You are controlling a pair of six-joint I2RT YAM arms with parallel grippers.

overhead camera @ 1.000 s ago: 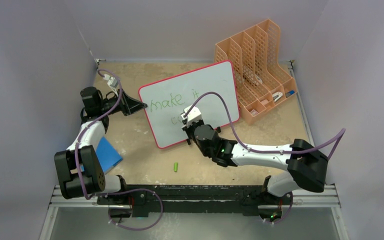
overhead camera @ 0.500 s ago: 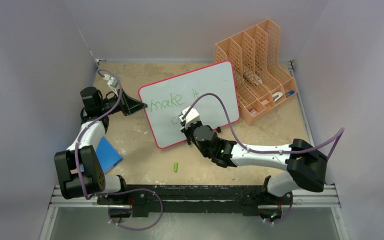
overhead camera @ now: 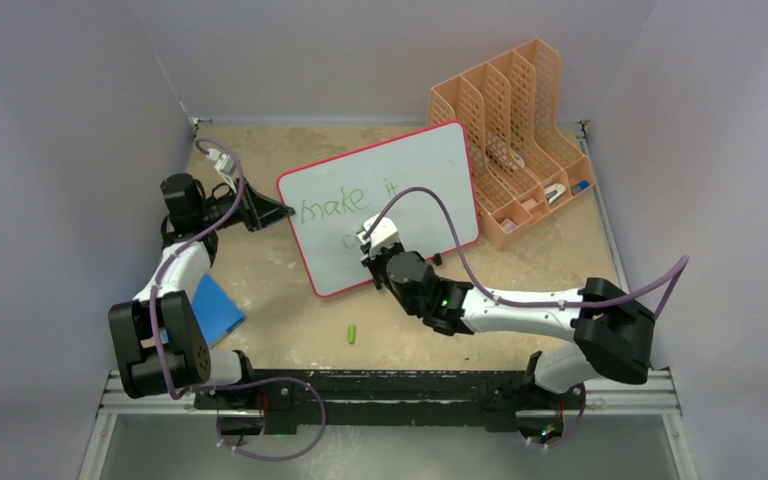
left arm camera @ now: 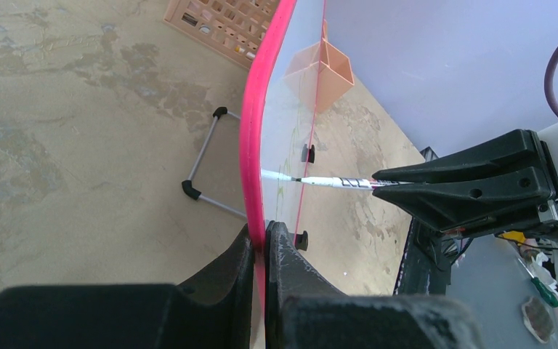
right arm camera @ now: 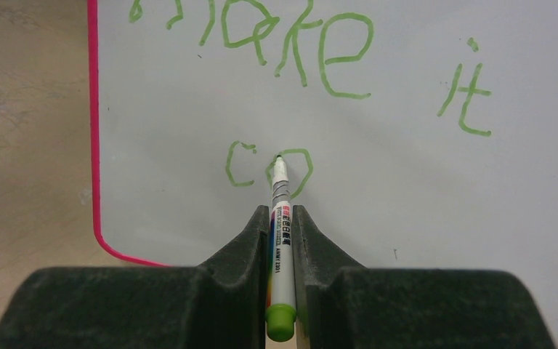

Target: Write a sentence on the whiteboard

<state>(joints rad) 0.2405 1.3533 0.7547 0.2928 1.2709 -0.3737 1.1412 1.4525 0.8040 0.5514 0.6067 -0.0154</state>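
- The whiteboard (overhead camera: 380, 205) stands in the middle of the counter (overhead camera: 260, 290), its long side turned a little askew.
- The sentence (right arm camera: 299, 62) is on the whiteboard in green: "make it" in the upper line, and only "co" below it.
- The left tool (left arm camera: 264, 236) is closed on the left rim of the whiteboard, one finger on each face.
- The right tool (right arm camera: 282, 218) is over the near part of the whiteboard and grips a marker (right arm camera: 279, 185) tight; the marker tip touches the whiteboard at the letter "o".
- An orange rack (overhead camera: 510, 140) is just beside the right edge of the whiteboard.
- A green cap (overhead camera: 353, 332) lies on the counter, in front of the whiteboard.
- A blue pad (overhead camera: 215, 305) is to the front left of the whiteboard, well apart from it.
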